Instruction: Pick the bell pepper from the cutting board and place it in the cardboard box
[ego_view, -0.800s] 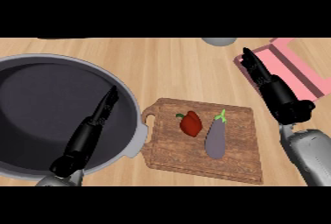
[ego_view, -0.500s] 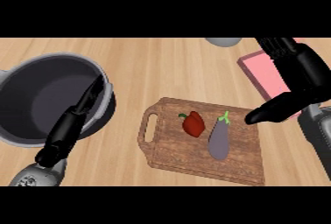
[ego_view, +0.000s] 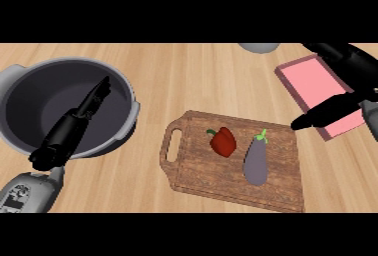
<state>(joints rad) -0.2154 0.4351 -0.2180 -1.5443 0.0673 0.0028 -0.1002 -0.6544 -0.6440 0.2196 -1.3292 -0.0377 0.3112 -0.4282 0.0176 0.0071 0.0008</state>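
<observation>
A red bell pepper (ego_view: 223, 141) lies on the wooden cutting board (ego_view: 207, 176), left of a purple eggplant (ego_view: 255, 160). The box (ego_view: 306, 82), pink inside, sits at the right, beyond the board's far right corner. My right hand (ego_view: 353, 65) hangs open over the box, its thumb (ego_view: 319, 114) pointing down-left toward the board's right edge, apart from the pepper. My left hand (ego_view: 71, 131) is open with straight fingers above the big pot at the left. Neither hand holds anything.
A large grey pot (ego_view: 127, 100) with side handles fills the left of the counter, close to the board's handle end. A grey round object (ego_view: 258, 47) shows at the far edge, cut off by the top of the picture.
My right hand has lifted from beside the box to above it, its thumb spread toward the board. The pepper and eggplant have not moved on the board.
</observation>
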